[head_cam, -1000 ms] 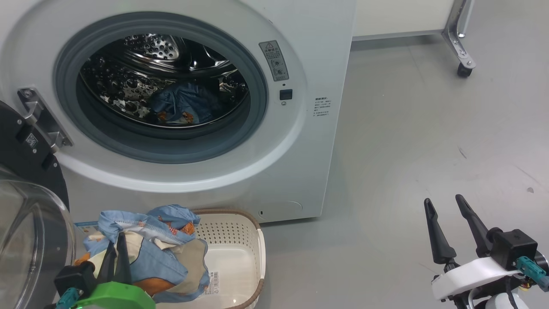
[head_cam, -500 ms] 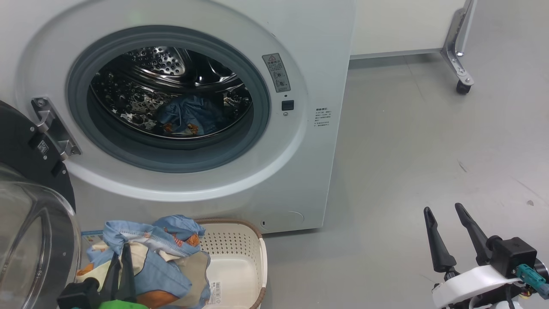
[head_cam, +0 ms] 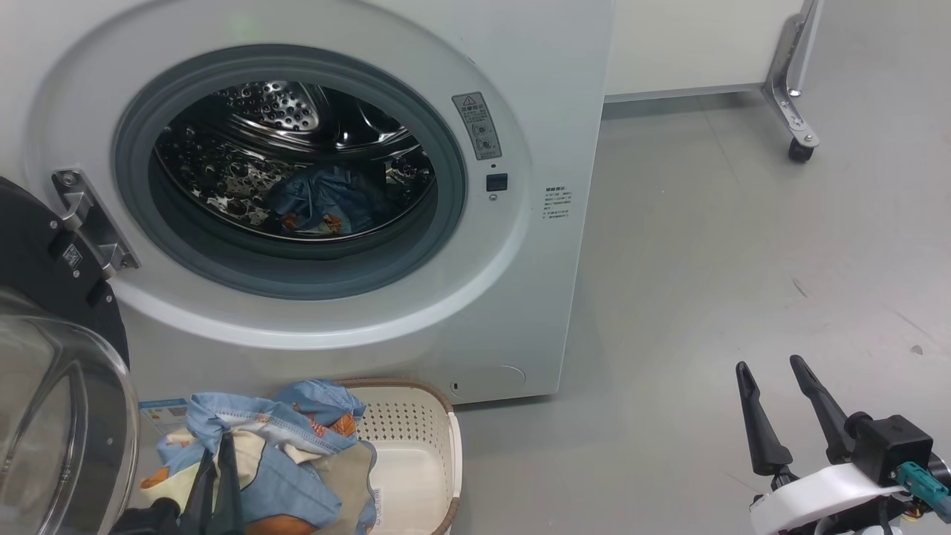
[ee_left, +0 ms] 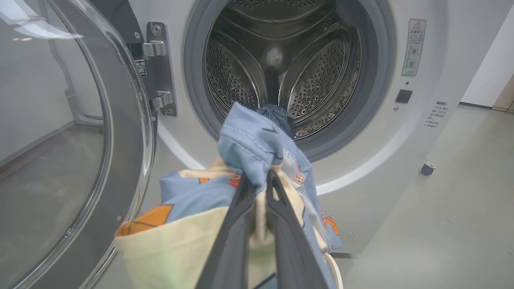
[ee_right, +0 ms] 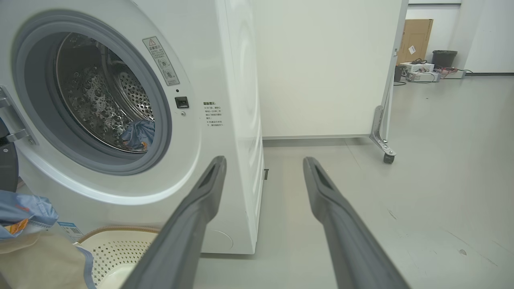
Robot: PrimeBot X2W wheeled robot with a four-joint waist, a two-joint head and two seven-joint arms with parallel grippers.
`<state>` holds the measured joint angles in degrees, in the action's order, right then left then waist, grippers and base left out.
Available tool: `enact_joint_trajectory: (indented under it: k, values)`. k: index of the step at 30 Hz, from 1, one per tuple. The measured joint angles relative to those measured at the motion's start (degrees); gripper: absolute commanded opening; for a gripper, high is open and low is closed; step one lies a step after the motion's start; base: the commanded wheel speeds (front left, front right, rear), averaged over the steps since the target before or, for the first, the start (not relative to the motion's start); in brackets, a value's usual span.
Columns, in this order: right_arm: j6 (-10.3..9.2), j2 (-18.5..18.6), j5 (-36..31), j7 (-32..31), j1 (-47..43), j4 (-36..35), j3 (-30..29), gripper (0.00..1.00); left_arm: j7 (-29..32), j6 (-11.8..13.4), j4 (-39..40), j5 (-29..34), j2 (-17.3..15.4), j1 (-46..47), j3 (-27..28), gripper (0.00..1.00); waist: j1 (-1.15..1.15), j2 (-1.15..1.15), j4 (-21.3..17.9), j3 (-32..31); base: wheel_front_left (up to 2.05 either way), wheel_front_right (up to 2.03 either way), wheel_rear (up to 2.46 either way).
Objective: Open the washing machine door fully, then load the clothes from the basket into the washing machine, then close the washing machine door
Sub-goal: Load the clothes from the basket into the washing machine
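The washing machine [head_cam: 535, 74] stands with its round opening clear, and one blue garment [head_cam: 319, 200] lies in the steel drum [ee_left: 317, 72]. The washing machine door [head_cam: 44, 253] hangs open at the left, its glass bowl [head_cam: 59, 416] close to me. My left gripper [head_cam: 219, 449] is shut on a bunch of the clothes [head_cam: 275, 453], light blue and cream, held over the basket [head_cam: 416, 438]. In the left wrist view the left gripper [ee_left: 259, 176] pinches the clothes [ee_left: 249, 140] in front of the drum mouth. My right gripper [head_cam: 770, 365] is open and holds nothing, out over the floor to the right.
Bare grey floor [head_cam: 706, 260] stretches right of the machine. A white panel on a metal leg with a caster [head_cam: 799, 148] stands at the back right. Far off are a cardboard box [ee_right: 413, 40] and a dark bin [ee_right: 443, 58].
The head camera has shifted, so the whole picture sits a little lower. My left gripper keeps its hold on the clothes above the basket. The right gripper stays open in place.
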<state>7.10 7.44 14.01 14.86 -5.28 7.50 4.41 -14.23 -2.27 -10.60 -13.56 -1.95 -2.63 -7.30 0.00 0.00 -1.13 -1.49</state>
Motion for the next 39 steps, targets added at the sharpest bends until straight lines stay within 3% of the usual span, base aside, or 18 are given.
enact_joint_trajectory:
  k: [20, 35, 39]
  values:
    - [-0.01, -0.1, 0.0, 0.0, 0.0, -0.3, 0.9, 1.00, 0.0, 1.7, 4.1, -0.1, 0.0, -2.0, -0.8, 0.00, 0.00, 0.00, -0.9, 0.9, 0.00, 0.00, 0.00]
    - [-0.01, -1.6, 0.2, 0.0, 0.4, -1.2, 1.7, 1.00, 0.0, 4.0, 6.1, -1.6, -0.2, -0.1, 1.4, 0.00, 0.00, 0.00, -6.0, 4.2, 0.00, 0.00, 0.00]
    - [-0.01, -2.2, 0.2, 0.0, 1.6, -1.5, 1.7, 1.00, 0.1, 4.5, 6.7, -1.5, -1.6, 3.7, 3.0, 0.00, 0.00, 0.00, -7.8, 6.0, 0.00, 0.00, 0.00]
